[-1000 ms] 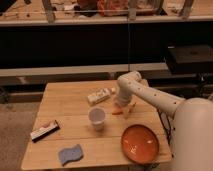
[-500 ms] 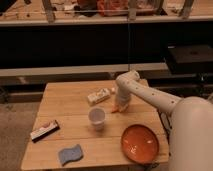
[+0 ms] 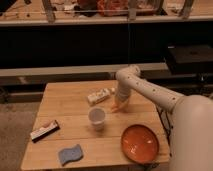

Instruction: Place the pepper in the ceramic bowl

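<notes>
Pale wood for the worktop (image 3: 70, 102), set in front of a dark shelving unit. White and jointed, an arm (image 3: 150, 90) coming in from the right edge, bent at an elbow above the back of the worktop and dropping steeply to the surface.

At the end of that arm, the claw (image 3: 121, 105): down at worktop level, right of centre, pinched narrow and closed on the pepper (image 3: 116, 108). Of the pepper, only a small orange sliver on show at the claw's lower left, low against the wood, the rest hidden behind the fingers. Cannot tell whether lifted clear of the surface or resting on it.

Just behind and to the left of the claw, a white and tan carton (image 3: 99, 96), lying on its side at a slant, near the claw but apart from it. In front and to the left, a small translucent white cup (image 3: 97, 118), upright, mouth open upward.

Orange-red and glossy, the ceramic bowl (image 3: 140, 144): wide and shallow, at the front right corner of the worktop, well apart from the claw and pepper, nothing visible inside.

On the left side, a dark flat packet (image 3: 45, 130) with a reddish and white face, lying at an angle near the edge. At the front left, a blue sponge (image 3: 70, 154) with wavy sides, flat on the wood.
</notes>
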`<state>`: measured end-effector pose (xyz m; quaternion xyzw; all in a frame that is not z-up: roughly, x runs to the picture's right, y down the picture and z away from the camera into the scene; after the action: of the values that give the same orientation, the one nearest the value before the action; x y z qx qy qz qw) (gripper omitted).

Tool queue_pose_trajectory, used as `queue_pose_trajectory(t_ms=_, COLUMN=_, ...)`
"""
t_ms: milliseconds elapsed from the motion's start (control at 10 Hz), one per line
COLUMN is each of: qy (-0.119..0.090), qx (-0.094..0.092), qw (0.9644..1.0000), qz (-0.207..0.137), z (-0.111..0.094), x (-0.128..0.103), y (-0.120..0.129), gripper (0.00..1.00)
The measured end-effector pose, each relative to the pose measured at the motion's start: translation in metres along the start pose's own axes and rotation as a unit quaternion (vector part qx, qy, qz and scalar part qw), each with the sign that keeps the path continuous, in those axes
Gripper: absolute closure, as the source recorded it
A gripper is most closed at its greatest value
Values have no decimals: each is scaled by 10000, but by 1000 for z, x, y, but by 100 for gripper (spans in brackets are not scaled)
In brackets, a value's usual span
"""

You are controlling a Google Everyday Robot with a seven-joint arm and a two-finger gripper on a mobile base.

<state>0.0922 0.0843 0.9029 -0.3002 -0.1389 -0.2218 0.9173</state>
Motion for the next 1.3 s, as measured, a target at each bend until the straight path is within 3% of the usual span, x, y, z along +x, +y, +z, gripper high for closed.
queue_pose_trajectory(t_ms=200, qy=-15, qx=13, qw=10000, qz=-40, z=-2, x=-3, y=-1, gripper=93)
queue_pose_trajectory(t_ms=600, qy=-63, qx=-38, qw=10000, qz=-35, z=-50, x=-15, y=26, gripper=93)
queue_pose_trajectory(t_ms=900, qy=-108, qx=-12, qw=9999, qz=-66, z=-60, x=-23, y=33, gripper=93)
queue_pose_trajectory(t_ms=1300, qy=-133, qx=12, qw=9999, qz=44, z=-83, x=-31, y=75, gripper=93)
